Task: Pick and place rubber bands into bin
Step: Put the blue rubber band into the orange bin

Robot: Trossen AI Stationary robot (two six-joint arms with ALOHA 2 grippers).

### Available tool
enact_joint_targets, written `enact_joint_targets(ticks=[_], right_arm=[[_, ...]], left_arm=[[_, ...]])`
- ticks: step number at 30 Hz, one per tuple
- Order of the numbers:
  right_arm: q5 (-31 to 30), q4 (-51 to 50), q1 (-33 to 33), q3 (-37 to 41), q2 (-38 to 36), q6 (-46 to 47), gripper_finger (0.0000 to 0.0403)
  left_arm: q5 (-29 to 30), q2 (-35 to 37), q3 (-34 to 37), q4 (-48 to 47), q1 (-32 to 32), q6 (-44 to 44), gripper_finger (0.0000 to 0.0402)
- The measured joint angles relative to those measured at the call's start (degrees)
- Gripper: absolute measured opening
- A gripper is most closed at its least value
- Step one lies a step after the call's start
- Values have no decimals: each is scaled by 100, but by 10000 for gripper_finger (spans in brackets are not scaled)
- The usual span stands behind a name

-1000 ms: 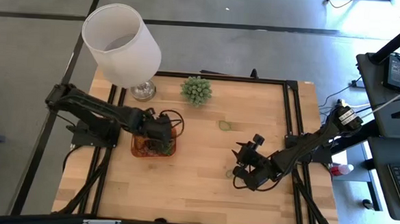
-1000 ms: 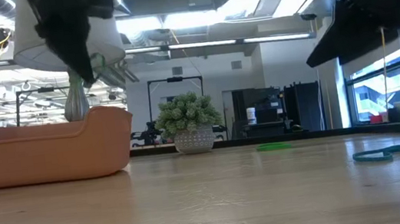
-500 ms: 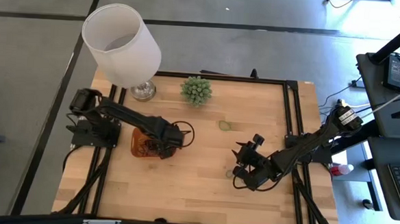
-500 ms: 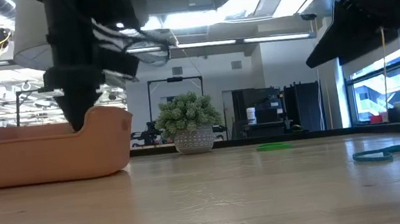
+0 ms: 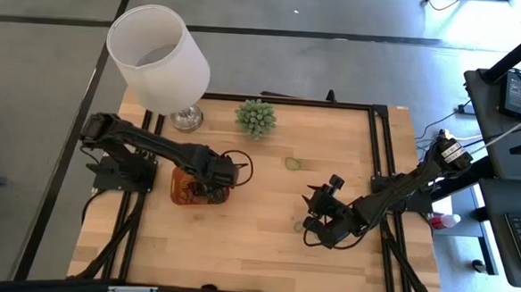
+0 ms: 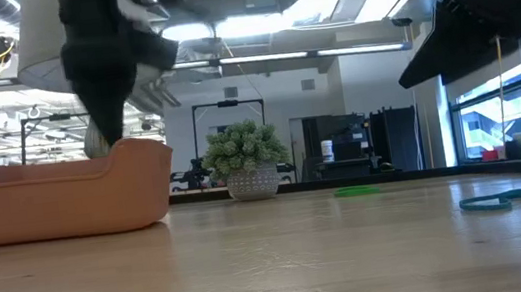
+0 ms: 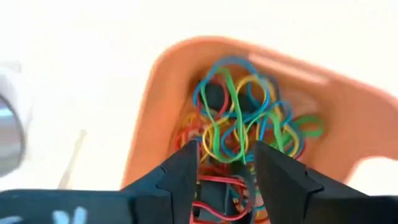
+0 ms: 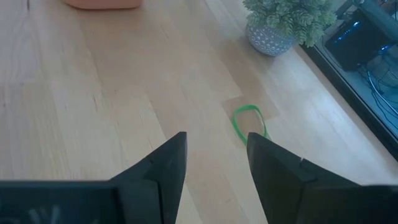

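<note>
The orange bin [image 5: 179,195] sits left of the table's middle and holds a heap of coloured rubber bands [image 7: 239,121]. My left gripper [image 7: 227,158] points down into the bin [image 7: 155,106], open, with the heap right below its fingertips. It also shows above the bin's rim [image 6: 56,198] in the low view. A green rubber band [image 8: 249,124] lies flat on the wood ahead of my right gripper [image 8: 214,152], which stands open over the table's right half. Another band [image 6: 505,200] lies near the right gripper [image 5: 315,216]. My left gripper comes at the heap in the bin from above, pointing down. A red band [image 7: 217,183] shows in the gap far back between the fingers. I cannot tell whether the fingers touch it or any other band.
A white lamp [image 5: 158,56] stands at the far left corner, its foot close behind the bin. A spiky green plant [image 5: 256,117] stands at the far edge, mid-table. Bare wood lies between the bin and the right gripper.
My left gripper has sunk from above the bin's rim down to about the rim. The green band that hung at its fingers a second ago no longer shows there in the low view.
</note>
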State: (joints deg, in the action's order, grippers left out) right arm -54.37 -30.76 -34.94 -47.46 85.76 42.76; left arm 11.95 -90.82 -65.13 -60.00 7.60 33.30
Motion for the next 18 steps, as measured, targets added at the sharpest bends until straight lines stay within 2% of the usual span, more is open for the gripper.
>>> enact_joint_targets(ticks=[4,8,11,15,18], right_arm=[[2,3,0,0,0,-67,172],[1,7,0,0,0,-126,172],[2,9,0,0,0,-144,172],[2,11,0,0,0,-144,172],[2,15,0,0,0,-145,172]], left_arm=[[216,391,-165,-125,0,99,154],[1022,809,-194,128,45,404,143],[1484,1014,-192,567,134,188,127],[1475,1054,-178,1336,190,-500,87],[1244,934,-178,1869,187,-948,41]])
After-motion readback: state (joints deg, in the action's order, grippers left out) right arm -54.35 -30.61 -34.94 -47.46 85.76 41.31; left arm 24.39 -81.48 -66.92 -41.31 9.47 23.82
